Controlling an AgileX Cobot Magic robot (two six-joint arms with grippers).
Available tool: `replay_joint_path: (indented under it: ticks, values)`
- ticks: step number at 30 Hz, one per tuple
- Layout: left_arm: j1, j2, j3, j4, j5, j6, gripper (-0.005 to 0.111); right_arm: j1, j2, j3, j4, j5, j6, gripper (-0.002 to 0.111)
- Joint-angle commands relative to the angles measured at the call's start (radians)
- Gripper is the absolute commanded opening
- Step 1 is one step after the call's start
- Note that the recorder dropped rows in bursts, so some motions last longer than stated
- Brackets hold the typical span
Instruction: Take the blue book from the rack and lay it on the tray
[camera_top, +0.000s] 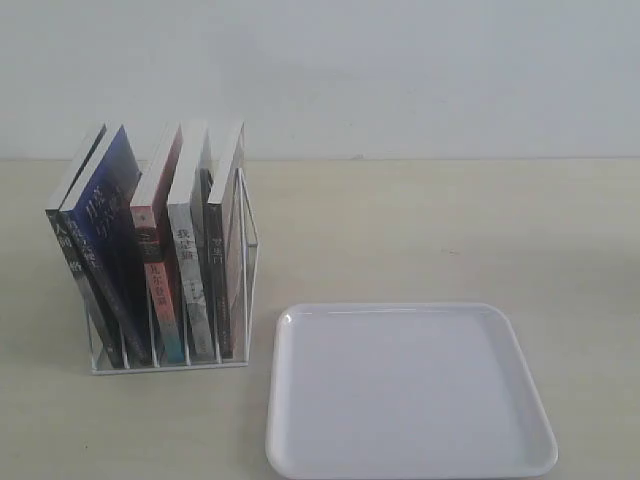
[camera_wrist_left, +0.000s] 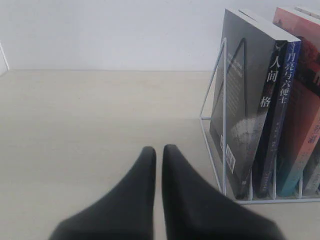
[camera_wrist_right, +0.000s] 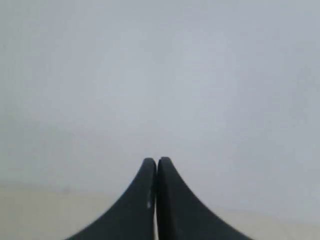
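**Dark blue book (camera_top: 108, 215) lodged in small white wire rack (camera_top: 248, 262); both grippers drawn closed**

In the exterior view the blue book is seen second from the left in the rack. It is tilted leftward between a black-grey paperback (camera_top: 62, 245) and a pink-red-spined paperback (camera_top: 148, 240). Two more books are slotted to the right of these.

The rack is set on a pale beige tabletop (camera_top: 450, 220). A shallow glossy white plastic tray (camera_top: 410, 400), rectangular with rounded corners, is laid just beside the rack on the right, nearer the camera.

The left gripper (camera_wrist_left: 159, 150) is held low over the tabletop, near the rack on the black-grey paperback's side but apart from it. Its dark fingers are drawn to a thin slit, and nothing is gripped.

The right gripper (camera_wrist_right: 157, 161) is pointed at a blank pale wall. Its fingers are pressed together and nothing is held between them.
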Motion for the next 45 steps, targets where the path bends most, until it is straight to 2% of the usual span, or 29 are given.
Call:
replay_joint_path:
  ticks: [1,4,8,10,15,19,23,25,28,32,33,36,39,45]
  values:
    - [0.0,-0.003,0.003,0.001,-0.007,-0.002,0.004,-0.006,-0.005,0.0,-0.008,-0.347,0.176,0.0]
    - [0.0,-0.003,0.003,0.001,-0.007,-0.002,0.004,-0.006,-0.002,-0.125,-0.08,-0.279,0.227,0.0]
    - [0.0,-0.003,0.003,0.001,-0.007,-0.002,0.004,0.017,0.168,-0.402,-0.255,0.149,0.493,0.0]
    - [0.0,-0.003,0.003,0.001,-0.005,-0.002,0.004,0.033,0.297,-0.538,-0.264,0.391,0.545,0.0]
    - [0.0,-0.003,0.003,0.001,-0.005,-0.002,0.004,0.09,0.602,-0.777,-0.118,0.971,0.406,0.0]
    - [0.0,-0.003,0.003,0.001,-0.005,-0.002,0.004,0.127,0.782,-0.839,-0.004,1.189,0.312,0.0]
    - [0.0,-0.003,0.003,0.001,-0.005,-0.002,0.004,0.148,0.896,-0.838,-0.002,1.227,0.288,0.0]
    - [0.0,-0.003,0.003,0.001,-0.007,-0.002,0.004,0.148,0.95,-0.838,0.057,1.213,0.191,0.0]
    - [0.0,-0.003,0.003,0.001,-0.007,-0.002,0.004,0.148,1.023,-0.838,0.247,1.167,0.028,0.0]
    - [0.0,-0.003,0.003,0.001,-0.007,-0.002,0.004,0.151,1.13,-0.86,0.603,1.156,-0.25,0.0]
    - [0.0,-0.003,0.003,0.001,-0.007,-0.002,0.004,0.158,1.156,-0.875,0.638,1.158,-0.28,0.0]
    - [0.0,-0.003,0.003,0.001,-0.007,-0.002,0.004,0.239,1.243,-0.953,0.608,1.13,-0.229,0.0]
    - [0.0,-0.003,0.003,0.001,-0.007,-0.002,0.004,0.361,1.313,-1.072,0.496,1.11,-0.113,0.0]
    - [0.0,-0.003,0.003,0.001,-0.007,-0.002,0.004,0.629,1.471,-1.368,0.063,1.138,0.28,0.0]
